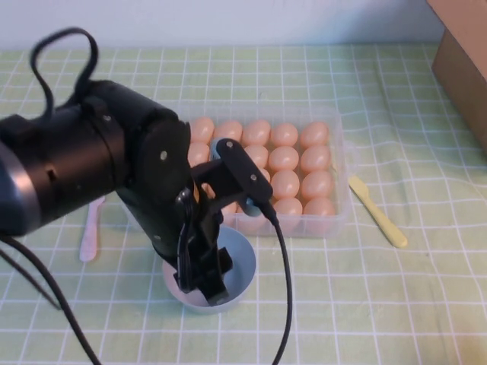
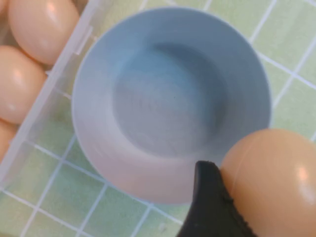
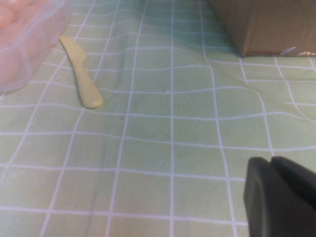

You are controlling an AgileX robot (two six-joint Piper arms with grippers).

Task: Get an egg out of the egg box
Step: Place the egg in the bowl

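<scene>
Left gripper (image 1: 204, 283) clamped on small peach-orange egg (image 2: 274, 180), above rim of round grey-blue bowl (image 2: 98, 148), beside clear plastic egg box (image 1: 338, 220). Better to centre, lower, then release gently. Right gripper (image 3: 276, 197) parked, closed.

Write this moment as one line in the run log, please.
left gripper: holds egg above bowl | egg box: still nearly full | right gripper: parked over cloth, jaws together

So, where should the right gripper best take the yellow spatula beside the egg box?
Take the yellow spatula at its middle, from straight above, jaws across its width: it lies flat on the cloth, right of the egg box. The right gripper hovers low over cloth nearby; the left gripper holds an egg above the bowl.
</scene>
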